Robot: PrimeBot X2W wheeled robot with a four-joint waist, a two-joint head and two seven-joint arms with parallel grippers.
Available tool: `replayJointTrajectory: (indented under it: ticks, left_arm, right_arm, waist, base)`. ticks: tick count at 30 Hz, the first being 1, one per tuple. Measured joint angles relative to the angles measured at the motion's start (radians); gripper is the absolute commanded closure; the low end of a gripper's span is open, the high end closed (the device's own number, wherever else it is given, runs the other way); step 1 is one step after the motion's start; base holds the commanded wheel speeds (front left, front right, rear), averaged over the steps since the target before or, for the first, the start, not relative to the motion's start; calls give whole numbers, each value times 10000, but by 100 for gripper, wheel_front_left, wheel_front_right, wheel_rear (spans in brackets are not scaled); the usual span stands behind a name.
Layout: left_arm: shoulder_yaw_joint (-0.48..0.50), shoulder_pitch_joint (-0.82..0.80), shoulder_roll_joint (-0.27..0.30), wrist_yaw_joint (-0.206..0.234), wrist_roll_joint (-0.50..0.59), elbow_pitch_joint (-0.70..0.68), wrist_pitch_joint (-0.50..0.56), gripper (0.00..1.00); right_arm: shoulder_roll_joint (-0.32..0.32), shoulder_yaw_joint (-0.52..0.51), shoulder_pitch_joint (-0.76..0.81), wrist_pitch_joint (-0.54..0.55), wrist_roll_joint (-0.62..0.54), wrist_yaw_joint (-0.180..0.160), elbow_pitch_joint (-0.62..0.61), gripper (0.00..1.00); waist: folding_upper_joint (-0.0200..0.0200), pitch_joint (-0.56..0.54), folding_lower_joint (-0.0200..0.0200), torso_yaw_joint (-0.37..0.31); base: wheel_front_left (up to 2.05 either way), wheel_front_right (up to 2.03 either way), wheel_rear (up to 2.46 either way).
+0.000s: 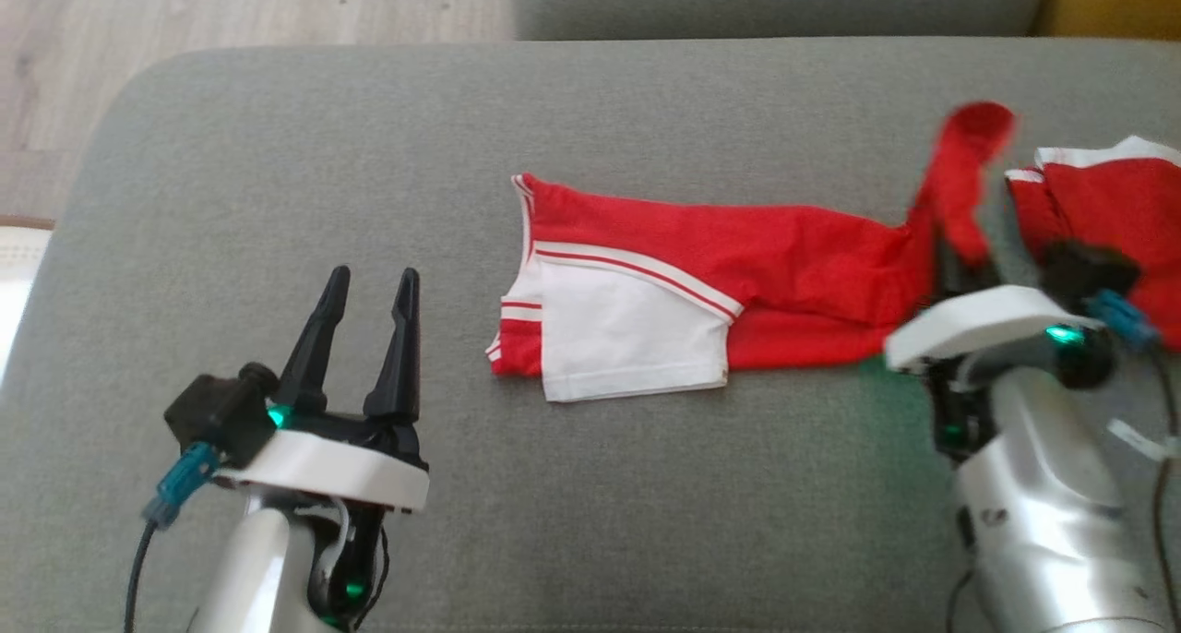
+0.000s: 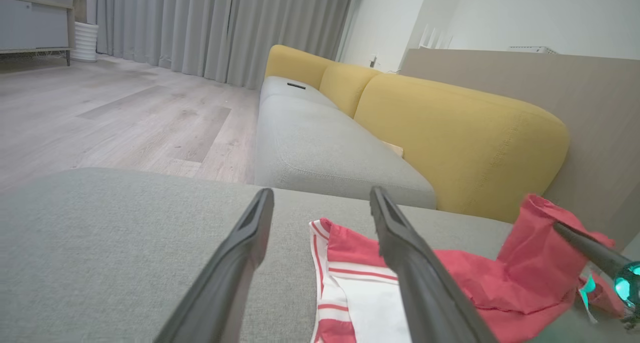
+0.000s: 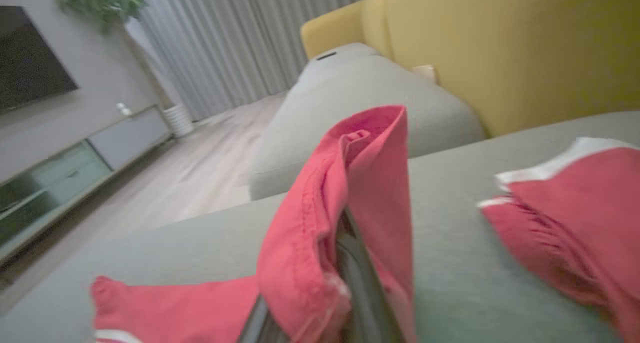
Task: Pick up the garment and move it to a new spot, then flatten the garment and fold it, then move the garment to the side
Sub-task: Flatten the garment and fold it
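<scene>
The garment is showing as thin, matt red cloth, with a smooth white panel and white-striped trim at its seven o'clock end, and it is creasing softly where it is standing lifted at three o'clock. The cushion under it is looking like coarse grey woven fabric, matt and slightly nubby. The left gripper, at seven o'clock in the head view, is showing matt black plastic fingers above a glossy white plastic collar. The right forearm, at four o'clock, is gleaming smooth and silvery, metal or painted plastic. The floor, at eleven o'clock, is looking like pale wood planks with a low sheen. The sofa back is showing matt yellow woven cloth.
</scene>
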Motion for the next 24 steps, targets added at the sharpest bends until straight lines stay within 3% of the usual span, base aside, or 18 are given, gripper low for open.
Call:
replayJointTrajectory:
  ticks: [6,24]
  left_arm:
    - [-205,13,0,0,-104,46,0,0]
    - [-412,10,2,0,-132,203,0,0]
  right_arm:
    - [2,2092,231,337,1563,0,-585,100]
    - [-48,5183,-47,136,4571,0,54,100]
  waist:
    - [0,-65,0,410]
    - [0,243,0,1817]
  base:
    - [0,0,0]
    - [0,0,0]
